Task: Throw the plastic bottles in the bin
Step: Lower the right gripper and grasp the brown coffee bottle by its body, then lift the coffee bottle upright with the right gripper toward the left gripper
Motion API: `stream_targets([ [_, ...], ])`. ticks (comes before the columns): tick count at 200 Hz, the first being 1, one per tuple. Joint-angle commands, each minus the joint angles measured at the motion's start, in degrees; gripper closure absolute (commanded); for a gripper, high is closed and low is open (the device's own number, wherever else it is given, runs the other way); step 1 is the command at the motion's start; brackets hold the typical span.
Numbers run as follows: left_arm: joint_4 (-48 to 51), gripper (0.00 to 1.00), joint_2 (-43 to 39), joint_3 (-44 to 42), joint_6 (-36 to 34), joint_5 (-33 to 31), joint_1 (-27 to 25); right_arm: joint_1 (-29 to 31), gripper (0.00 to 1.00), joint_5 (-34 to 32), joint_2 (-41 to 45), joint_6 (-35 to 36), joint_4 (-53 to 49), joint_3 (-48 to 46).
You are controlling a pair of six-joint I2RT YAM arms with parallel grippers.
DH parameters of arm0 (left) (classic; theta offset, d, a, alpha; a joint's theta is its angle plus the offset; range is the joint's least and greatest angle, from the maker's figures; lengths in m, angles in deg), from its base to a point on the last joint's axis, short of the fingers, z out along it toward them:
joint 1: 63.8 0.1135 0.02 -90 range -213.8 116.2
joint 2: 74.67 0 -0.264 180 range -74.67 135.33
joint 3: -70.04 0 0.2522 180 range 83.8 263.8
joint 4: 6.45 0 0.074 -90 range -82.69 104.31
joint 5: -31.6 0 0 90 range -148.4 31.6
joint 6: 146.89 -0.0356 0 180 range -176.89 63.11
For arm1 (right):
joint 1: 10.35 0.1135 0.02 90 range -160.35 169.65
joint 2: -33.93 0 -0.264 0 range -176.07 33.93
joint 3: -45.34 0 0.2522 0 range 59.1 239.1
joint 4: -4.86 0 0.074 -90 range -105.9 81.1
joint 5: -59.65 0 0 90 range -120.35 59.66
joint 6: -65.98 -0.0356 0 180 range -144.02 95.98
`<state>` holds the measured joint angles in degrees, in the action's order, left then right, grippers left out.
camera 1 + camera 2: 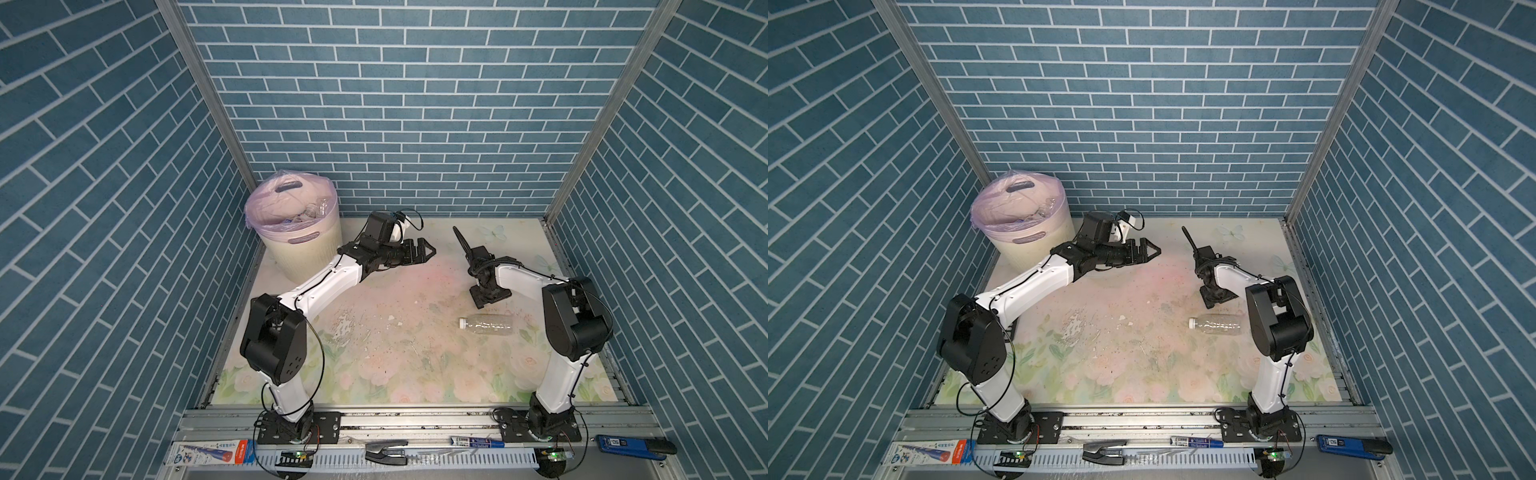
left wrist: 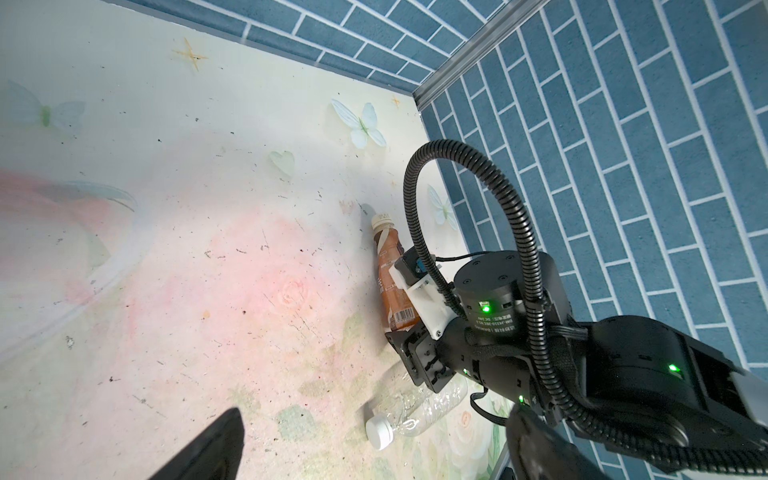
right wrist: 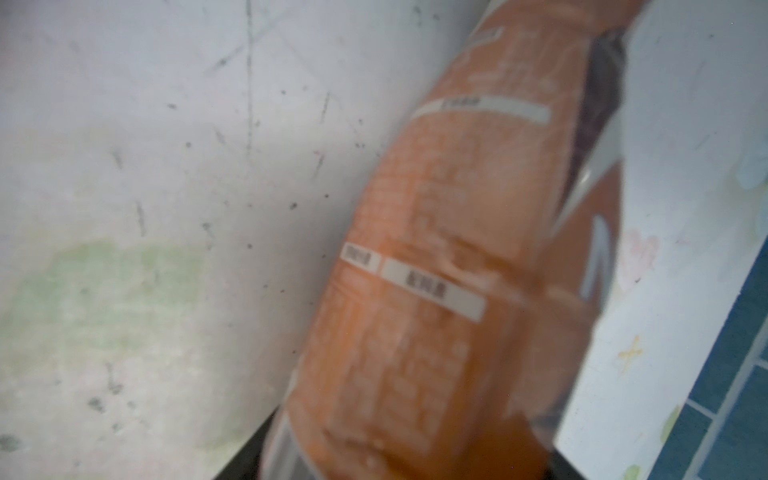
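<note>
A brown-labelled bottle (image 2: 390, 274) lies on the flowered bench (image 2: 166, 270) near the blue brick wall (image 2: 623, 166), its base end in the right end effector (image 2: 405, 338). A clear bottle (image 2: 419, 409) with a white cap lies just beside, and the left end effector (image 2: 376, 444) has its fingers (image 2: 208, 449) wide apart.

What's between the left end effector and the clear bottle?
Only bare, scuffed mat between the left end effector and the clear bottle, in both top views; the right end effector stands just beside.
</note>
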<state>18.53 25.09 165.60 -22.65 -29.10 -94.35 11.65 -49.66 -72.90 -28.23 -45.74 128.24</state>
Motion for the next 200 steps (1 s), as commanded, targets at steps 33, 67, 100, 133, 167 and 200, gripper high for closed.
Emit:
stream_targets([
  [33, -0.7, 0.01, -0.4, -0.7, 0.2, 0.3, 0.2, -0.8, 0.14, 8.2, 1.0, -7.0, -0.8, 2.7],
  [67, -0.6, 0.01, -0.4, -0.7, 0.2, 0.3, 0.3, -0.9, 0.1, 12.3, 0.0, -12.5, -0.5, 5.4],
  [100, -0.5, 0.01, -0.6, -0.7, 0.2, 0.2, 0.2, -0.9, 0.05, 8.8, -2.3, -15.2, -1.5, 7.6],
  [133, -0.8, 0.01, -0.6, -0.9, 0.4, 0.3, 0.2, -1.0, 0.04, 7.5, -5.3, -16.2, -1.6, 10.0],
  [167, -0.4, 0.01, -0.9, -0.8, 0.1, 0.2, 0.3, -1.0, 0.1, 8.2, -6.7, -17.0, -0.6, 11.9],
  [200, -0.3, 0.01, -0.7, -0.8, 0.1, 0.1, 0.3, -1.1, 0.31, 7.7, -7.2, -16.5, -0.9, 12.4],
])
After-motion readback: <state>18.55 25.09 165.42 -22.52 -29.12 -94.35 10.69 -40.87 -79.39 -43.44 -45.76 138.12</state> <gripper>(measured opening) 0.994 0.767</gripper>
